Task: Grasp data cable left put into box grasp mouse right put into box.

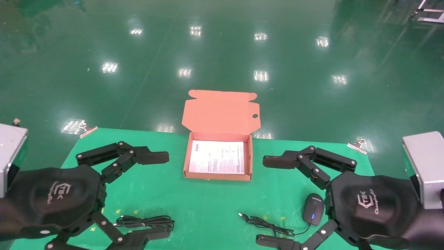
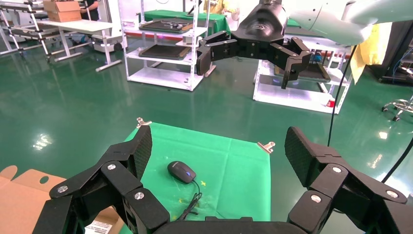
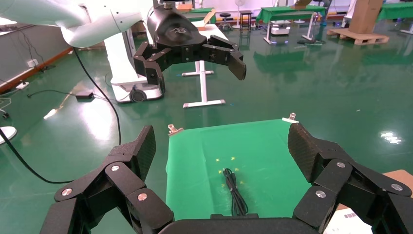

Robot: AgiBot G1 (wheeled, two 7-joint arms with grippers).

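Observation:
The box (image 1: 216, 176) stands open at the table's middle back, lid flap up and a white printed sheet (image 1: 218, 157) inside; nothing else is in it. The data cable (image 1: 145, 222) lies as a flat black bundle at the front left, also seen in the right wrist view (image 3: 234, 192). The mouse (image 1: 313, 209) lies at the front right with its cord (image 1: 267, 224) trailing left, also seen in the left wrist view (image 2: 181, 171). My left gripper (image 1: 163, 196) hovers open and empty above the cable. My right gripper (image 1: 267, 200) hovers open and empty beside the mouse.
A green cloth (image 1: 208, 205) covers the table, held by metal clips (image 1: 86, 130) at the far corners. Grey parts of my arms show at the left (image 1: 10, 146) and right (image 1: 423, 163) edges. Glossy green floor lies beyond the far edge.

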